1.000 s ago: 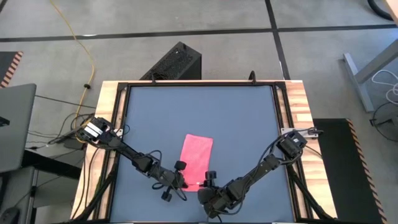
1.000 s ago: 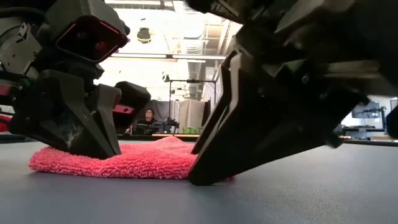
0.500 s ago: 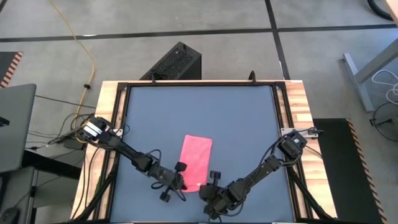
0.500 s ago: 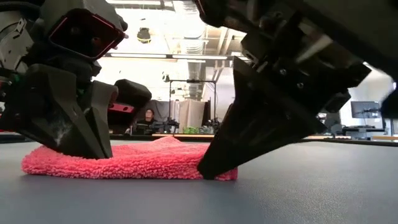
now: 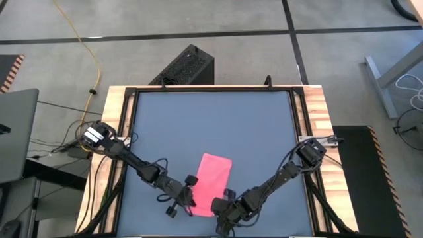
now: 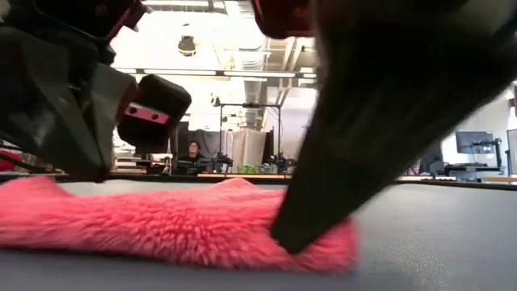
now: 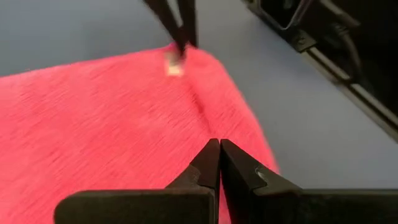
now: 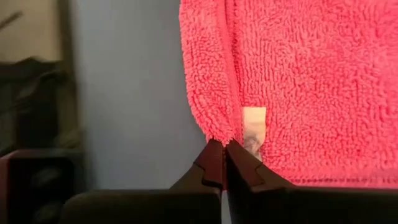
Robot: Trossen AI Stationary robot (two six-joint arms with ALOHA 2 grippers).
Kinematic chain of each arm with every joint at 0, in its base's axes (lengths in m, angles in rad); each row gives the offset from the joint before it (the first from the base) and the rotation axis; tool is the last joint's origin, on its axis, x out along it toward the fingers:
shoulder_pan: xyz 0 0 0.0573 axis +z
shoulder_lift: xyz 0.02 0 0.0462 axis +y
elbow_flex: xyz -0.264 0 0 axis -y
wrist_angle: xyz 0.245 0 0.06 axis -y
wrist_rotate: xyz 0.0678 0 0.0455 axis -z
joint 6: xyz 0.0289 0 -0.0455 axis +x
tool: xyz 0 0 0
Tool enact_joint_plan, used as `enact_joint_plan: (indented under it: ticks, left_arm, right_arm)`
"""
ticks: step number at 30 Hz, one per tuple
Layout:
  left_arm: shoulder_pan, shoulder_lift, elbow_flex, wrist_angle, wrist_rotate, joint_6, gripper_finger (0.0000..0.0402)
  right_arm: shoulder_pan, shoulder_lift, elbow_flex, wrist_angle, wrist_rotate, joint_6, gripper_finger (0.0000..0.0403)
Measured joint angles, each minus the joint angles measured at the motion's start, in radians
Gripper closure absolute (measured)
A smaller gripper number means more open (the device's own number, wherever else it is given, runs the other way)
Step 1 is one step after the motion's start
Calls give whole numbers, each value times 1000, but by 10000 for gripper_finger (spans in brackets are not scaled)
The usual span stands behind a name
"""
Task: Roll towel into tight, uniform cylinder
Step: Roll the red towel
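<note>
The pink towel [image 5: 213,180] lies flat on the dark grey tabletop [image 5: 211,119] near its front edge, slightly askew. Its small white tag [image 8: 253,127] sits at the near right corner. My left gripper [image 5: 190,201] is shut, with its tips just above the towel's near left part [image 7: 219,146]. My right gripper [image 5: 220,202] is shut at the near right corner, right beside the tag [image 8: 222,146]. In the low view the towel [image 6: 186,234] spreads wide, the left gripper [image 6: 85,170] at its left end and the right gripper [image 6: 295,238] toward its right end. My left gripper holds its shut fingertips [image 7: 211,155] just above the towel's top face close to the near edge [image 7: 249,134], slanting down from the table's near left. No cloth is caught between them. The towel stays flat on the table. My right gripper pinches the towel's near right corner [image 8: 217,132] at its hem, beside the white tag, only at the fingertips. The fingers slant down from the table's near right side. The corner stays low, and the rest of the towel lies flat on the table.
Black rails and a wooden frame [image 5: 310,106] border the tabletop. A black box [image 5: 187,66] stands on the floor behind the far edge. The far half of the table [image 5: 211,112] is bare. A person shows far off in the room [image 6: 194,153].
Both grippers have drawn back toward the table's near edge, and the towel has slid along the table with them. It lies nearer the front edge now, turned slightly, its far end leaning toward the right. It stays flat.
</note>
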Motion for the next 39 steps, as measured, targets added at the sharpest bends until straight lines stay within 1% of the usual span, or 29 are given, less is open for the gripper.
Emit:
enact_joint_plan:
  ticks: [4,9,12,15,18,20,23,28,32,35,37,39]
  left_arm:
    - [-31,0,0,36,0,-8,401]
    - [-71,0,0,83,-30,-6,401]
    - [-84,0,0,83,-34,10,401]
    - [-100,0,0,43,-37,68,402]
    - [-122,0,0,15,-36,163,395]
    - [-136,-1,0,12,-34,229,383]
    - [-151,-1,0,10,-56,287,351]
    - [-163,-1,0,-3,-113,312,282]
    - [-163,-1,1,-23,-119,313,230]
    - [-163,-1,1,-42,-155,313,206]
    - [-163,-1,1,-63,-182,309,199]
    - [-161,-1,1,-76,-183,308,197]
  right_arm:
    - [1,3,0,13,-48,75,382]
    - [3,4,-39,111,-39,177,382]
    - [8,3,-62,135,-24,241,382]
    - [8,0,-86,142,-9,278,382]
    - [8,0,-91,157,-1,276,382]
    - [8,0,-92,178,-1,259,382]
    - [8,0,-92,189,-1,249,382]
    - [8,1,-92,190,-1,246,382]
    - [8,1,-92,190,-1,245,382]
    - [8,1,-92,191,-1,244,382]
    - [8,1,-92,191,-1,243,382]
    - [8,1,-92,191,-1,243,382]
